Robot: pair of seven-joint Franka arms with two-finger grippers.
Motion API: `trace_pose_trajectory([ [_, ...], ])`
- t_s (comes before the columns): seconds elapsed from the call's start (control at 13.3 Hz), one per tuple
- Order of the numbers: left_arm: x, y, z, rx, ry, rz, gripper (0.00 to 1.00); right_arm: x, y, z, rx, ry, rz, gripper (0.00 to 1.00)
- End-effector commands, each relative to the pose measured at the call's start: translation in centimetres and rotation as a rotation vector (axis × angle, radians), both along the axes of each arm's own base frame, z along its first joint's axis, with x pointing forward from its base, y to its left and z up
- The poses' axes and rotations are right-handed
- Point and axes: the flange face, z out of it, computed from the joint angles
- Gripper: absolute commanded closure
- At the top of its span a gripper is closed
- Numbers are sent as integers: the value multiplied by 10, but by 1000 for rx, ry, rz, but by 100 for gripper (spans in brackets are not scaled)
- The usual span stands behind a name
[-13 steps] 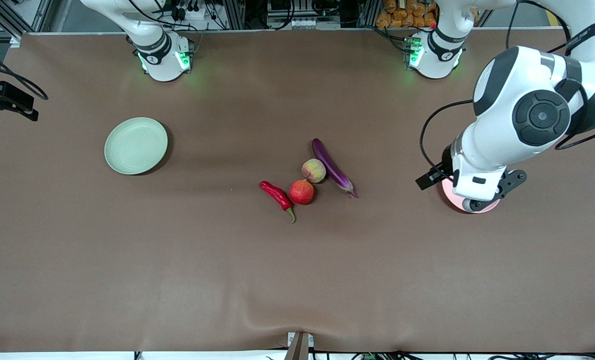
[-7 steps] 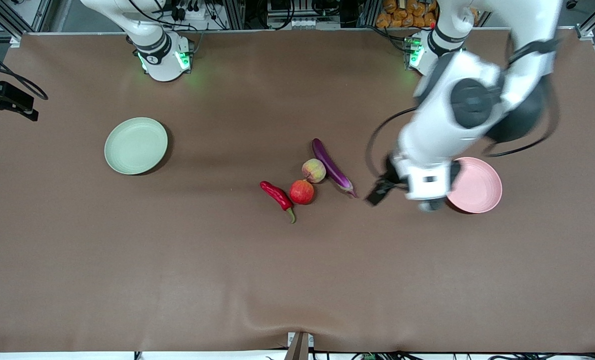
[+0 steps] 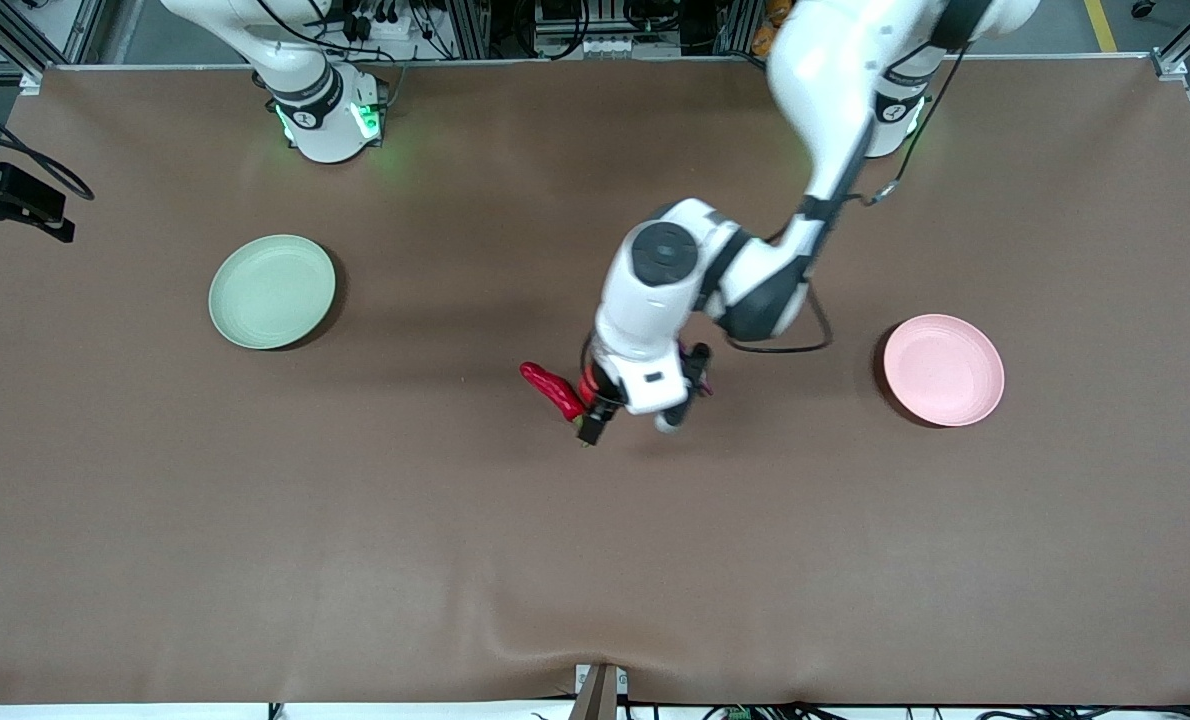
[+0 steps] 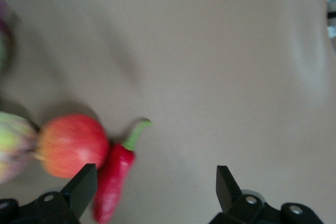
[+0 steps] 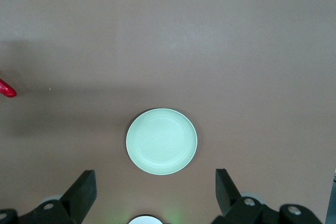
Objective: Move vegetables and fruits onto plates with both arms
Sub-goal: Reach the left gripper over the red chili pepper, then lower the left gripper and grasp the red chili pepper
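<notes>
Left gripper (image 4: 152,192) hangs over the produce cluster mid-table, fingers spread wide and empty; right gripper (image 5: 152,192) waits high over the green plate (image 5: 161,141), also wide and empty, and the pink plate (image 3: 943,369) sits bare toward the left arm's end. The chili pepper (image 4: 113,179) touches the red fruit (image 4: 71,145), with the peach (image 4: 13,145) beside it; the fruit probably rolls, so pinch it across the middle. The eggplant is hidden under the left arm in the front view.

Even overhead light falls on the brown tabletop (image 3: 355,520), casting soft shadows beside the pale green plate (image 3: 272,291) and pale pink plate (image 3: 943,369). The left wrist view smears with motion blur, softening the red fruit (image 4: 71,144) and chili pepper (image 4: 114,174).
</notes>
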Motion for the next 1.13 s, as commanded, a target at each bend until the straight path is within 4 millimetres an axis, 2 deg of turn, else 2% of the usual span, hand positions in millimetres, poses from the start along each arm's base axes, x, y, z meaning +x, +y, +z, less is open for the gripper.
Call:
trace_pose_trajectory([
  [0.0, 0, -26, -30, -58, -82, 31, 0, -1, -4, 3, 15, 0, -17, 0],
  [0.15, -25, -48, -59, -31, -62, -14, 0, -2, -3, 3, 15, -2, -14, 0],
  [0.38, -29, -54, -88, -75, -103, -29, 0, -1, -2, 4, 17, -3, -12, 0],
  [0.45, -40, -62, -97, -69, -95, -45, 0, -1, -1, 3, 20, -3, -12, 0],
  [0.6, -68, -82, -107, -55, -77, -85, 0, -1, -2, 3, 24, -4, -16, 0],
  [1.05, -96, -92, -118, 37, 26, -104, 0, -1, -7, 3, 24, -1, -24, 0],
])
